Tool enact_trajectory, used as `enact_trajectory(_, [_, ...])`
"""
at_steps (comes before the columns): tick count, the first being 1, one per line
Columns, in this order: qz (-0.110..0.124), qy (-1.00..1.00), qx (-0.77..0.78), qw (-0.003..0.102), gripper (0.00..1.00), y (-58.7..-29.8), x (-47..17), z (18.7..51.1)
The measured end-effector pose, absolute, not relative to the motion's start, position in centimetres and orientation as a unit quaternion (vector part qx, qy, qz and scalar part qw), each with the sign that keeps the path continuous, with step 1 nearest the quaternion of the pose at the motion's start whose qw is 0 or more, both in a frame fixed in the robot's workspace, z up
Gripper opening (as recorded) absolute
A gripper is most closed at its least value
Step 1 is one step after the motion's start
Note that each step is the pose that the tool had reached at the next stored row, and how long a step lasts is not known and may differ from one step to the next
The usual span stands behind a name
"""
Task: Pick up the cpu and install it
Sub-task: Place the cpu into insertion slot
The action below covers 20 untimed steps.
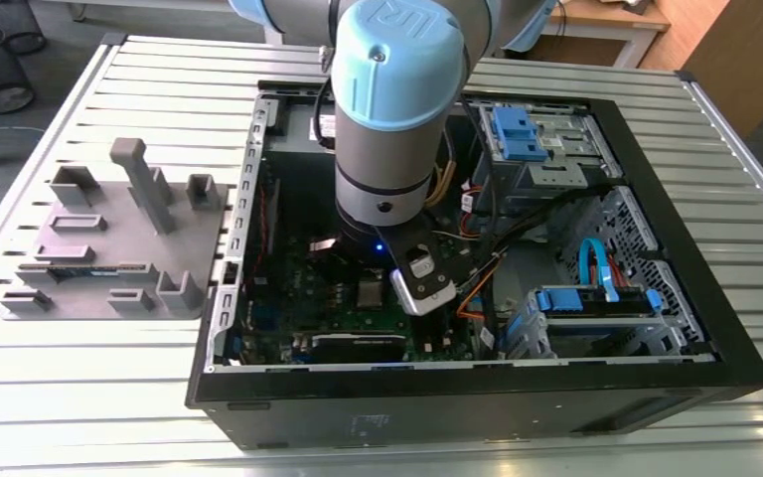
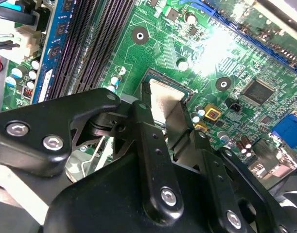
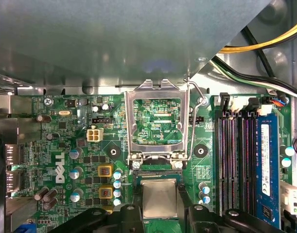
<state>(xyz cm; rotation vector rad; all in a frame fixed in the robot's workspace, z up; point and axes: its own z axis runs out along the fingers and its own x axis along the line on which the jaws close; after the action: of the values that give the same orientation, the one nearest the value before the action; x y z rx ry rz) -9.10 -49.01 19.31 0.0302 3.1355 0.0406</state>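
Between gripper fingers, closed on its edges, the cpu is held; just beyond, socket frame seen raised in first wrist view, PC case in exterior view.

Silvery-grey cpu, black gripper, green motherboard, black case; pale blue arm cap; grey fixture block at the case's 9 o'clock

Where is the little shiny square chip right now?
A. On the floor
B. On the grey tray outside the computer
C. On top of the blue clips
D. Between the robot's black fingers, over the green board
D. In the first wrist view the cpu sits between the fingers of the gripper over the green motherboard, beside the open socket frame.
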Motion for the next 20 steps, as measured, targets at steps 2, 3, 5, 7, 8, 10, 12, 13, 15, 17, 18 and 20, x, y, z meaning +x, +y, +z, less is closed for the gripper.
enact_trajectory(2, [0.013, 1.000, 0.010, 0.003, 0.38, -49.02, -9.11, 19.31])
enact_trajectory(3, [0.013, 1.000, 0.010, 0.003, 0.38, -49.01, -9.10, 19.31])
enact_trajectory(5, [0.013, 1.000, 0.010, 0.003, 0.38, -49.01, -9.13, 19.31])
enact_trajectory(7, [0.013, 1.000, 0.010, 0.003, 0.45, -49.01, -9.12, 19.30])
enact_trajectory(8, [0.013, 1.000, 0.010, 0.003, 0.45, -49.01, -9.11, 19.30])
enact_trajectory(10, [0.013, 1.000, 0.010, 0.003, 0.45, -49.01, -9.11, 19.29])
enact_trajectory(12, [0.013, 1.000, 0.010, 0.003, 0.45, -49.02, -9.11, 19.23])
enact_trajectory(13, [0.013, 1.000, 0.010, 0.003, 0.45, -49.02, -9.11, 19.22])
enact_trajectory(15, [0.013, 1.000, 0.010, 0.003, 0.45, -49.02, -9.11, 19.19])
enact_trajectory(17, [0.013, 1.000, 0.010, 0.003, 0.45, -49.02, -9.10, 19.16])
enact_trajectory(18, [0.013, 1.000, 0.010, 0.003, 0.45, -49.02, -9.11, 19.16])
enact_trajectory(20, [0.013, 1.000, 0.010, 0.003, 0.45, -49.02, -9.11, 19.16])
